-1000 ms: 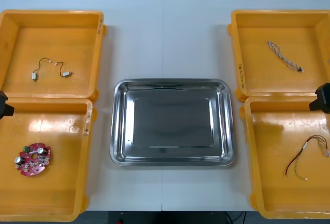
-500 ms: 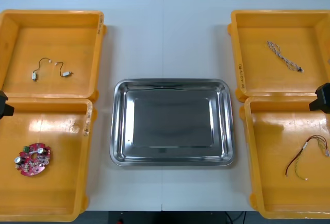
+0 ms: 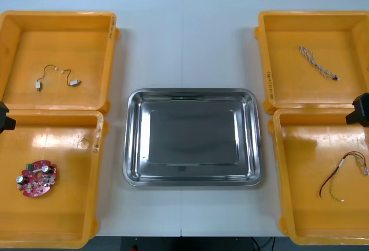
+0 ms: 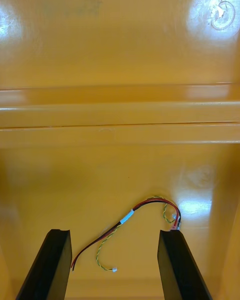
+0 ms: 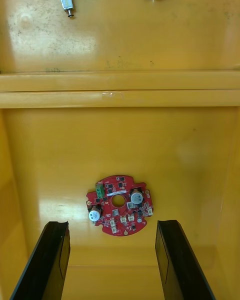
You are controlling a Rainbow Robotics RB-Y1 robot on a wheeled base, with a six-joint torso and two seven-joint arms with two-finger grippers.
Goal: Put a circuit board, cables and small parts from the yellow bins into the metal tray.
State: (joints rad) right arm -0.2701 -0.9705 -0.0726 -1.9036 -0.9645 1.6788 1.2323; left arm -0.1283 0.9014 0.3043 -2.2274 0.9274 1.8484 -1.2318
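Your left tool (image 5: 112, 225) hangs over the near left yellow bin (image 3: 69, 147), fingers apart, with the round red circuit board (image 5: 119, 205) flat on the bin floor between and just beyond them. Your right tool (image 4: 115, 232), also spread, hangs over the near right bin (image 3: 305, 147), above the red and yellow cable (image 4: 129, 216). With the metal tray (image 3: 192, 93) bare at mid-counter (image 3: 184, 43), you are likely at the first pick. Next, lower one tool straight down, straddle the piece, and close near the bin floor.
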